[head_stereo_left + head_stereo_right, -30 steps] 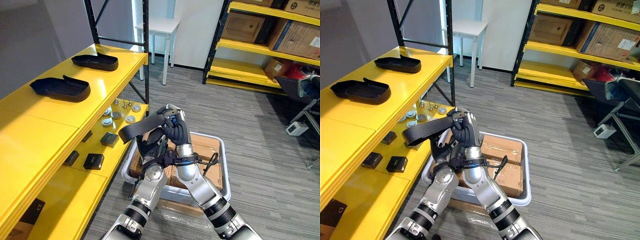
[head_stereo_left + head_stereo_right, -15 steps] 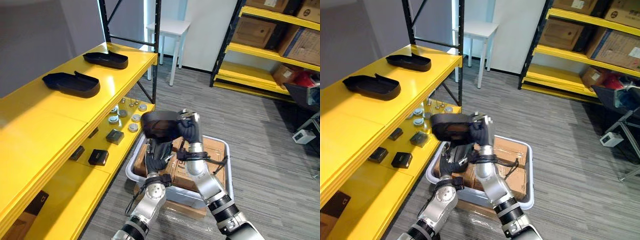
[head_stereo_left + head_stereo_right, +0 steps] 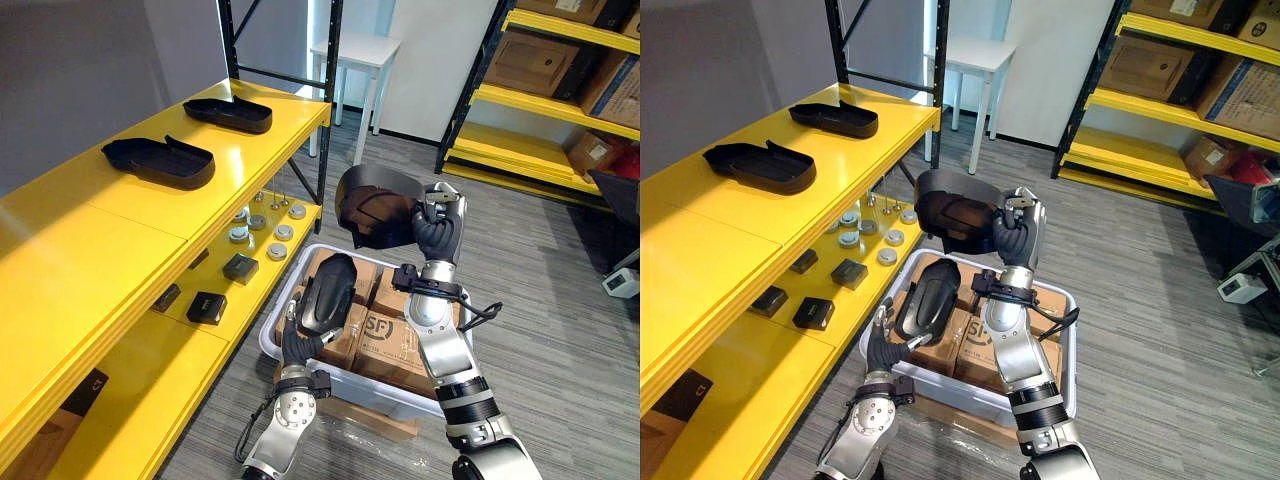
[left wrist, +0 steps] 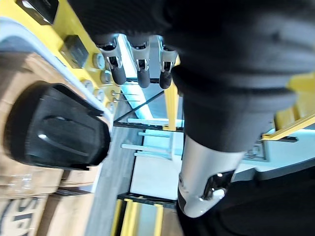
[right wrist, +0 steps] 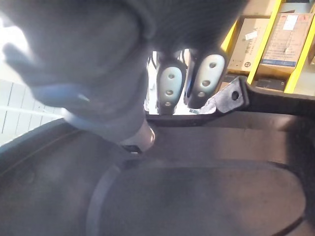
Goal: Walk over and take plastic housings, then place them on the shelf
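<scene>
My right hand (image 3: 440,225) is raised above the bin, shut on a black plastic housing (image 3: 375,205). Its fingers (image 5: 170,86) hook over the rim, and the hollow inside of the housing (image 5: 197,196) faces the wrist. A second black housing (image 3: 325,295) rests on the cardboard boxes in the bin. My left hand (image 3: 297,348) sits low at that housing's near end. Its fingers (image 4: 140,66) and thumb are spread wide open, on either side of this end. Two more housings (image 3: 160,162) (image 3: 228,113) lie on the yellow shelf top (image 3: 90,230) to the left.
A white bin (image 3: 375,385) of cardboard boxes stands on the floor before me. The lower shelf holds small black parts (image 3: 240,268) and metal discs (image 3: 275,232). A white table (image 3: 355,45) stands behind, and yellow racking with boxes (image 3: 540,70) is at the far right.
The right hand has carried its housing up and to the right, away from the left hand. The left hand has sunk towards the bin, and a second housing shows on the boxes.
</scene>
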### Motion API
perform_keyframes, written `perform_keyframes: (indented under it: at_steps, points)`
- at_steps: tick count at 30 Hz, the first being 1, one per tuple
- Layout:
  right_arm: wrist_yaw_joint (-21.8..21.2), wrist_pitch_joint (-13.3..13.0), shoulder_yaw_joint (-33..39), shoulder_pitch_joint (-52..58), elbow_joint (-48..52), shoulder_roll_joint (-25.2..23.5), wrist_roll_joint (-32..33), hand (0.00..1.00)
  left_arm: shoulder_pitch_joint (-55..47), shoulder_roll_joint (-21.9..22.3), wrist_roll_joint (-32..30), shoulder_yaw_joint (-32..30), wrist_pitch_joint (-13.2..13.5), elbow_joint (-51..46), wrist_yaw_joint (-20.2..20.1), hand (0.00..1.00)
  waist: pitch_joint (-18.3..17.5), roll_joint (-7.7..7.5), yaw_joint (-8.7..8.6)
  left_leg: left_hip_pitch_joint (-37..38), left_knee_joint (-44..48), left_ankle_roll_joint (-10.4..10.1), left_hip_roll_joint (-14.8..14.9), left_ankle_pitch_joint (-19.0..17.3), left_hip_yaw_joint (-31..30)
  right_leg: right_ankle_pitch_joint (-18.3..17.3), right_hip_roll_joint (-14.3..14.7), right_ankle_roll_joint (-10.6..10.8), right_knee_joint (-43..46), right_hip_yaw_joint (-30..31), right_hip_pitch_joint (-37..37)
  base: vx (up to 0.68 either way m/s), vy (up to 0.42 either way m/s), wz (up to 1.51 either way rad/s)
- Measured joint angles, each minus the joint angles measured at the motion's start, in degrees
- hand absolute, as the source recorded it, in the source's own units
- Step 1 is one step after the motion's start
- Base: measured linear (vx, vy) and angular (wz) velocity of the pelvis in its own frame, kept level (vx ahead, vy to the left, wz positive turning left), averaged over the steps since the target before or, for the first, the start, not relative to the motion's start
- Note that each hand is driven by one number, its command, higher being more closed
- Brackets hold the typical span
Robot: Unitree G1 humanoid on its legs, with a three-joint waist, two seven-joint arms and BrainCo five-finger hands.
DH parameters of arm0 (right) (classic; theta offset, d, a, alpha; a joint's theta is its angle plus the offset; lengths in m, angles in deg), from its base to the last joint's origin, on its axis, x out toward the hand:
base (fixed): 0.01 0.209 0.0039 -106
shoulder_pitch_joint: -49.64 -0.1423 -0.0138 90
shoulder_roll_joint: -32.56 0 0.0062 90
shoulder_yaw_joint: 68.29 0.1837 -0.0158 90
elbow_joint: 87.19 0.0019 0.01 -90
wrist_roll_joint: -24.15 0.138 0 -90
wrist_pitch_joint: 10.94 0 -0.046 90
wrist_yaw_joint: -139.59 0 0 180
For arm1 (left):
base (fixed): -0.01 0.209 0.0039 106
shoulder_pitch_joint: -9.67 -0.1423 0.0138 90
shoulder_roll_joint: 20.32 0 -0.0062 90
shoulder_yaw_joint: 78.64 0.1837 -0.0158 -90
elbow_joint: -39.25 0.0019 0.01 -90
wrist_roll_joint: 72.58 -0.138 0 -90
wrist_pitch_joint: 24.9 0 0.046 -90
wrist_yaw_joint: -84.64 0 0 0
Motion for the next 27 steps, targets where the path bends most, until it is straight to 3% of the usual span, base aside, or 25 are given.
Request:
perform_keyframes:
  at_steps: [6,17,27]
  points:
    - [-1.00,-0.03,-0.42,0.75,0.00,-3.89,2.07,1.00,0.08,0.55,1.05,-1.25,1.41,-0.92,-0.03,0.00,0.13,0.17,-0.43,0.56,-0.01,-0.03,-0.20,-0.06,-0.07,-0.73,-0.49,0.17,0.96,-0.04,0.09,0.00,0.004,0.01]
    - [-4.65,-1.11,-11.15,2.99,-0.16,-4.73,6.68,1.00,8.02,0.65,-3.01,-0.76,1.42,0.68,4.96,0.00,0.16,0.17,-0.59,0.98,0.00,-0.19,0.22,-0.19,0.49,-0.39,-0.23,-0.23,0.34,0.34,0.57,0.00,0.003,-0.02]
    - [-5.48,-2.25,-16.35,2.99,-0.11,-4.77,8.87,1.00,11.26,-0.47,-3.13,-2.32,0.83,6.48,8.99,0.00,0.15,0.17,-0.69,1.86,0.00,-0.65,1.17,-0.53,1.90,-0.02,0.51,-0.77,-0.08,1.79,0.82,0.00,0.004,-0.08]
